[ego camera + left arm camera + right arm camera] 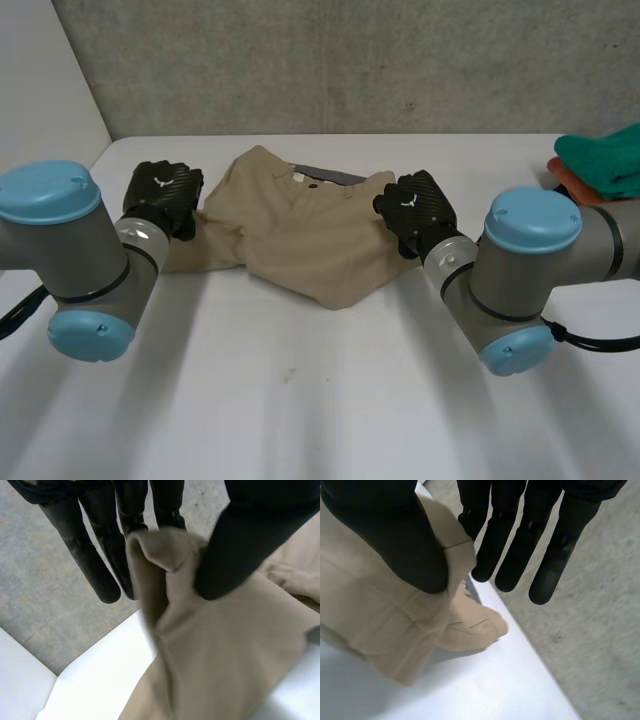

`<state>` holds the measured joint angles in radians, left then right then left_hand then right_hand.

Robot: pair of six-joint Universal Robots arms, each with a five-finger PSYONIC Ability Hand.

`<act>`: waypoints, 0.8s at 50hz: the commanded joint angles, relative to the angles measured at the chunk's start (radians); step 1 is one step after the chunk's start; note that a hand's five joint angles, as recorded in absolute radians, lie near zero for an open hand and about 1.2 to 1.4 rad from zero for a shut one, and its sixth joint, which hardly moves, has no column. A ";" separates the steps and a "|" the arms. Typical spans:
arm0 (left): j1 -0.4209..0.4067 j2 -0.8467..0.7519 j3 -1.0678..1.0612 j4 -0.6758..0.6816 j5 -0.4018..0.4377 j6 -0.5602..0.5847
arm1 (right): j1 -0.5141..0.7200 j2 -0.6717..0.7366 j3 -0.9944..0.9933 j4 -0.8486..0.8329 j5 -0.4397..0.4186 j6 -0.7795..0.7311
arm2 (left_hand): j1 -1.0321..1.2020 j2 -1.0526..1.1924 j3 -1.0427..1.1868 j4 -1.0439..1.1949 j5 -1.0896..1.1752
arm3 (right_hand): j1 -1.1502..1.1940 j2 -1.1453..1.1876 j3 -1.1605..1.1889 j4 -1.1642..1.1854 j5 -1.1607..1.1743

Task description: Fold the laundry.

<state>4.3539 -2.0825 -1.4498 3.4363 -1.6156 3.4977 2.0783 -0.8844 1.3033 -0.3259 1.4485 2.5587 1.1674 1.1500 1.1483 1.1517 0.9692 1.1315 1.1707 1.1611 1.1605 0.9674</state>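
So the tan pants [300, 240] are lying crumpled on the white table [300, 400], toward its far side. The left robot hand [163, 195] has a fold of their left edge pinched between thumb and fingers, and the right robot hand [418, 208] pinches the right edge the same way. Some folded cloths [600, 165], green and orange, sit at the far right.

Beige trousers [310, 240], crumpled, apparently partly lifted off table.
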 commanded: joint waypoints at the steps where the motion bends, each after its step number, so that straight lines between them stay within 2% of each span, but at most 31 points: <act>1: -0.036 -0.002 0.019 -0.045 -0.001 -0.003 | -0.014 -0.025 -0.047 0.203 -0.023 0.205 | 0.229 0.246 0.248 0.245 0.252 | 0.265 0.226 0.235 0.236 0.254; 11: -0.005 -0.002 0.127 -0.147 0.003 0.006 | 0.014 -0.111 0.020 0.335 -0.054 0.428 | 0.229 0.246 0.248 0.245 0.252 | 0.265 0.226 0.235 0.236 0.254; 20: 0.056 -0.105 0.376 -0.204 -0.004 0.099 | 0.239 -0.153 0.028 0.317 -0.045 0.742 | 0.229 0.246 0.248 0.245 0.252 | 0.265 0.226 0.235 0.236 0.254; 25: 0.082 -0.181 0.512 -0.270 -0.027 0.132 | 0.385 -0.088 -0.028 0.307 -0.001 0.779 | 0.229 0.246 0.248 0.245 0.252 | 0.265 0.226 0.235 0.236 0.254; 26: 0.085 -0.192 0.528 -0.279 -0.032 0.130 | 0.400 -0.077 -0.042 0.312 0.007 0.775 | 0.142 0.159 0.161 0.158 0.166 | 0.186 0.147 0.156 0.157 0.175; 27: 0.085 -0.200 0.540 -0.290 -0.036 0.130 | 0.413 -0.067 -0.056 0.314 0.016 0.769 | 0.019 0.036 0.038 0.035 0.043 | -0.004 -0.043 -0.033 -0.033 -0.014; 28: 0.085 -0.206 0.551 -0.298 -0.040 0.127 | 0.420 -0.056 -0.071 0.315 0.027 0.761 | -0.116 -0.099 -0.097 -0.100 -0.092 | -0.250 -0.289 -0.279 -0.279 -0.260; 29: 0.084 -0.215 0.563 -0.319 -0.046 0.124 | 0.427 -0.038 -0.100 0.332 0.048 0.737 | -0.434 -0.417 -0.415 -0.418 -0.410 | -0.706 -0.745 -0.735 -0.735 -0.716; 31: 0.081 -0.217 0.568 -0.334 -0.052 0.124 | 0.425 -0.030 -0.122 0.361 0.072 0.710 | -0.668 -0.651 -0.649 -0.652 -0.644 | -0.957 -0.996 -0.987 -0.986 -0.967; 32: 0.076 -0.209 0.568 -0.348 -0.056 0.127 | 0.424 -0.030 -0.137 0.416 0.093 0.677 | -0.803 -0.786 -0.784 -0.787 -0.779 | -0.957 -0.996 -0.987 -0.986 -0.967; 35: 0.067 -0.191 0.560 -0.370 -0.067 0.127 | 0.414 -0.045 -0.141 0.508 0.105 0.620 | -0.993 -0.976 -0.974 -0.977 -0.969 | -0.957 -0.996 -0.987 -0.986 -0.967; 40: 0.058 -0.092 0.476 -0.420 -0.082 0.121 | 0.313 -0.146 -0.115 0.616 0.095 0.491 | -0.993 -0.976 -0.974 -0.977 -0.969 | -0.957 -0.996 -0.987 -0.986 -0.967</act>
<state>4.4242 -2.2739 -0.8892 3.0652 -1.6827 3.6259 2.4920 -0.9343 1.1661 0.1638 1.5471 3.1874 0.2038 0.2097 0.2124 0.2010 0.0519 0.2232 0.2076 0.2088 0.2143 0.0485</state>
